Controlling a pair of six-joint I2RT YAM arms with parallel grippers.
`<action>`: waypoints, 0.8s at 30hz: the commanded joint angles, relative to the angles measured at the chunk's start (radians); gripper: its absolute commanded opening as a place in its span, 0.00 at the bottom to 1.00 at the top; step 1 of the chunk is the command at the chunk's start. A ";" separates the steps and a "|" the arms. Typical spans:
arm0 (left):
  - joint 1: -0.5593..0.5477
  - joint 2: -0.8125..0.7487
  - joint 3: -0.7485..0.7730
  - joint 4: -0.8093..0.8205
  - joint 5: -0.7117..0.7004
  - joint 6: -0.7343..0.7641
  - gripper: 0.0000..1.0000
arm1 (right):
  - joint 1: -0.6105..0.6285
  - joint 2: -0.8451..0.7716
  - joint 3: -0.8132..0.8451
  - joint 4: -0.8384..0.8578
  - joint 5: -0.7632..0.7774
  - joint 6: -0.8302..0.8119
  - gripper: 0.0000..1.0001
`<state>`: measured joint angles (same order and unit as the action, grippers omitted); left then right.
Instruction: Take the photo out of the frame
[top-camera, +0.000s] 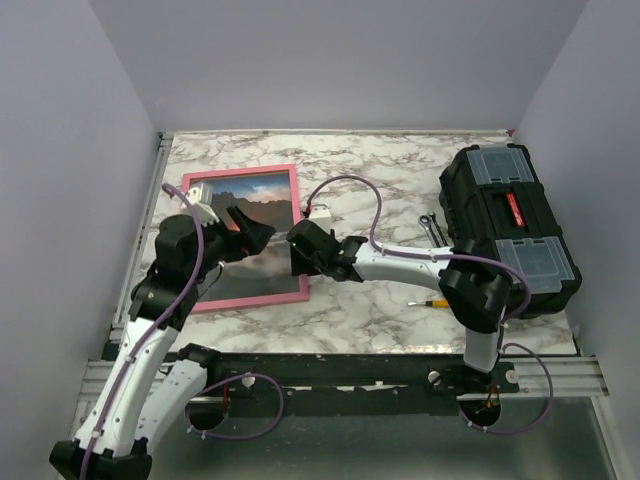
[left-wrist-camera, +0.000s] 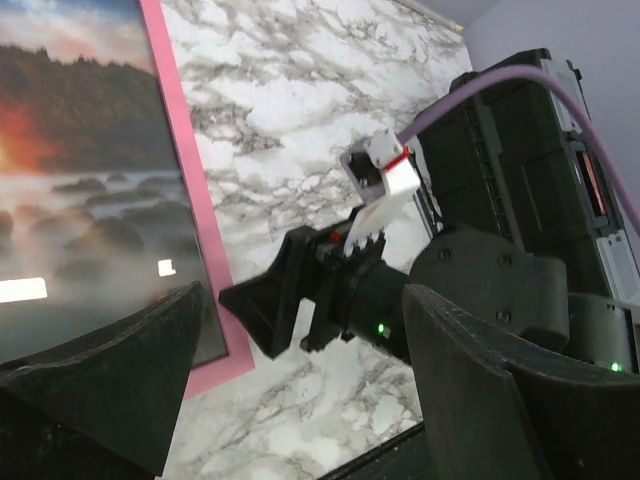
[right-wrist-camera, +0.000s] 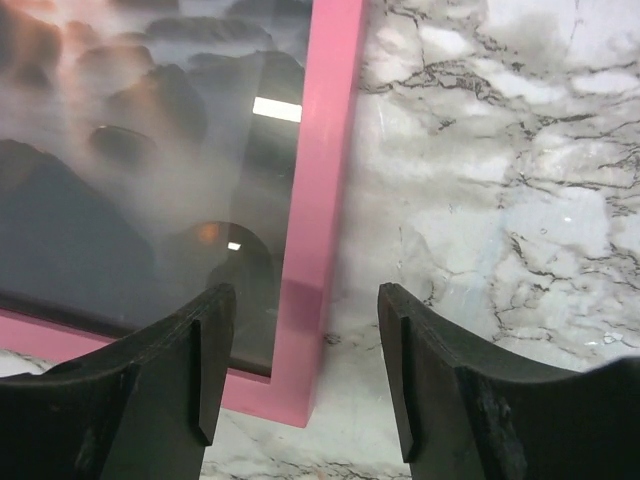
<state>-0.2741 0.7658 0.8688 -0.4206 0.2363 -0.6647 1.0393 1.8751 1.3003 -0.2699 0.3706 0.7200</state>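
Note:
The pink frame (top-camera: 299, 245) lies face up on the marble table at the left, with the seascape photo (top-camera: 262, 192) inside it behind glass. My left gripper (top-camera: 250, 228) is open and empty above the picture's middle. In its wrist view the frame's right rail (left-wrist-camera: 190, 200) and the photo (left-wrist-camera: 80, 150) fill the left side. My right gripper (top-camera: 297, 245) is open and empty, its jaws straddling the frame's right rail near the lower right corner (right-wrist-camera: 310, 300). The photo (right-wrist-camera: 120, 150) shows under the glass there.
A black toolbox (top-camera: 510, 225) stands at the right. A wrench (top-camera: 432, 227) and a small screwdriver (top-camera: 430, 301) lie beside it. A white wall fences the table's left and far edges. The right arm's wrist (left-wrist-camera: 470, 290) hangs close in front of the left gripper.

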 joint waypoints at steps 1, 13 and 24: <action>0.006 -0.162 -0.182 -0.015 0.041 -0.160 0.83 | -0.001 0.053 0.046 -0.107 -0.025 0.033 0.63; 0.006 -0.438 -0.466 0.052 0.189 -0.362 0.89 | -0.010 0.101 0.017 0.001 -0.099 0.028 0.49; 0.005 -0.526 -0.517 -0.081 0.062 -0.501 0.94 | -0.012 0.111 -0.005 0.034 -0.100 0.046 0.27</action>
<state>-0.2741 0.2821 0.3477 -0.4137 0.3916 -1.0855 1.0325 1.9823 1.3136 -0.2680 0.2787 0.7483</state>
